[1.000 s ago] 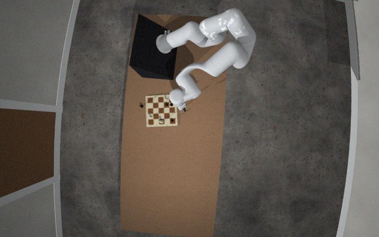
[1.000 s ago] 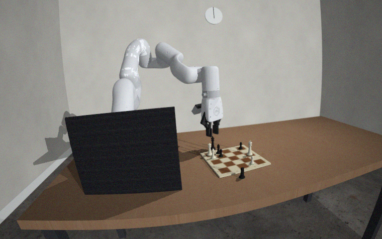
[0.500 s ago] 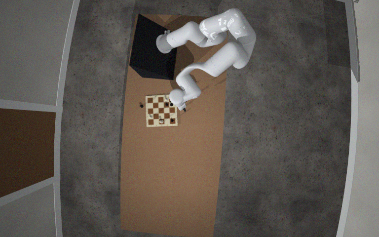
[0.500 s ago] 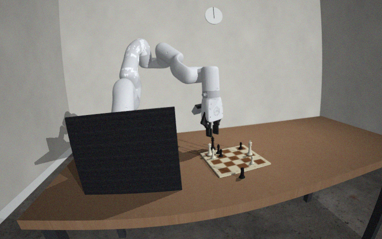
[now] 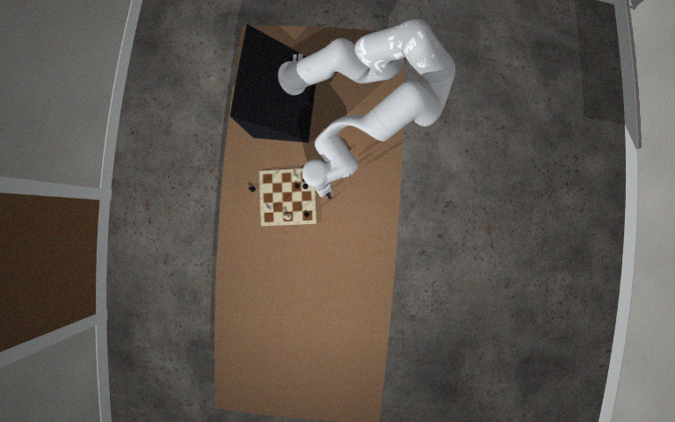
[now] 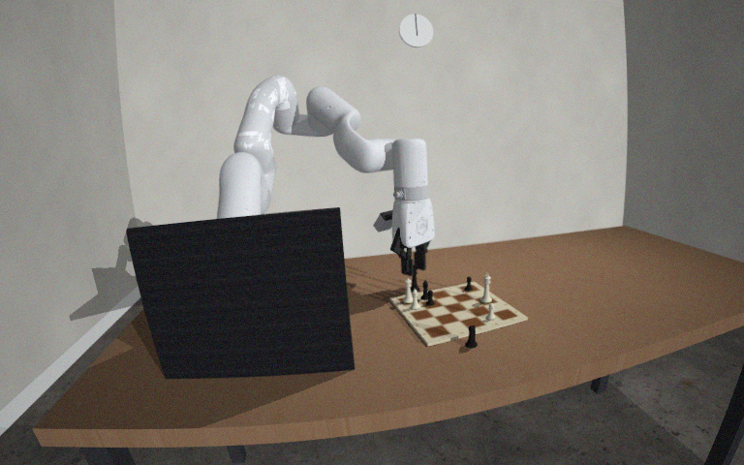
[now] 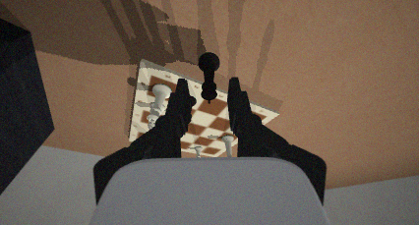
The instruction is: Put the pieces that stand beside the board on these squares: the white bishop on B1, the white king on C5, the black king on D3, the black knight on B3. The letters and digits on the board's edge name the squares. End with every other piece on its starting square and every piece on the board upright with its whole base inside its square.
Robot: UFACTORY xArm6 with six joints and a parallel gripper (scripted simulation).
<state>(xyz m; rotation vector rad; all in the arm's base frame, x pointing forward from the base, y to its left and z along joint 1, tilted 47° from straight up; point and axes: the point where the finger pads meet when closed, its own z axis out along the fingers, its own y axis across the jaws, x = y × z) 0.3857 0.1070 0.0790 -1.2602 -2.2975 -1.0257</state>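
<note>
My gripper [image 5: 329,195] [image 6: 414,269] [image 7: 209,89] is partly open, with nothing gripped. The black king [image 6: 415,283] [image 7: 209,63] stands upright on the table just off the board's far edge; the fingers are above it, around the level of its head. My arm hides it in the top view. The white king [image 5: 287,215] [image 6: 486,291] stands mid-row on the board [image 6: 428,342] at the side away from the black box. A white piece [image 5: 295,175] [image 6: 415,300], apparently the bishop, stands near the box-side corner. The black knight [image 5: 251,188] [image 6: 471,336] stands on the table beyond the opposite edge.
A taller white piece [image 6: 408,293] stands at the corner nearest my gripper. Two black pieces stand close by, one a pawn [image 6: 429,298]. A black pawn [image 5: 306,214] [image 6: 468,284] and a white pawn [image 6: 490,312] stand farther along. A large black box [image 5: 273,99] [image 6: 249,299] [image 7: 22,92] stands beside the arm.
</note>
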